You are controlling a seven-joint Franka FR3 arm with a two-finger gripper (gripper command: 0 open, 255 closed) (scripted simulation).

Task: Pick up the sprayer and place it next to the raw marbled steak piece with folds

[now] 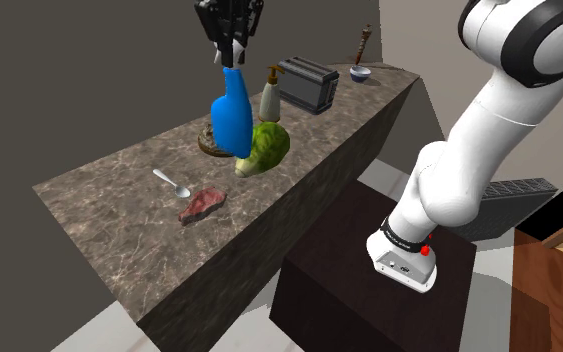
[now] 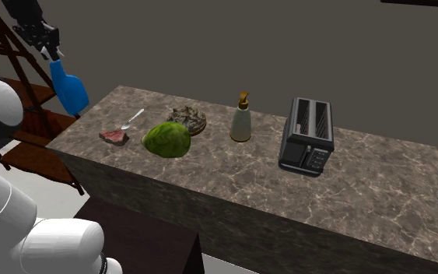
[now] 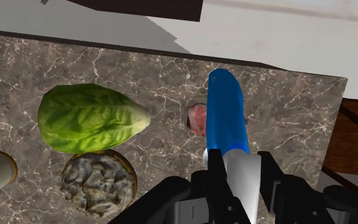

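We saw the gripper pinching the blue sprayer by its pale neck at the shoulder view's upper centre; just beneath, a brown dish held a grey lump.

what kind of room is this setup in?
Probably a home kitchen: a marbled counter carrying a toaster, a pump bottle, and food, namely a raw steak and a leafy green head.
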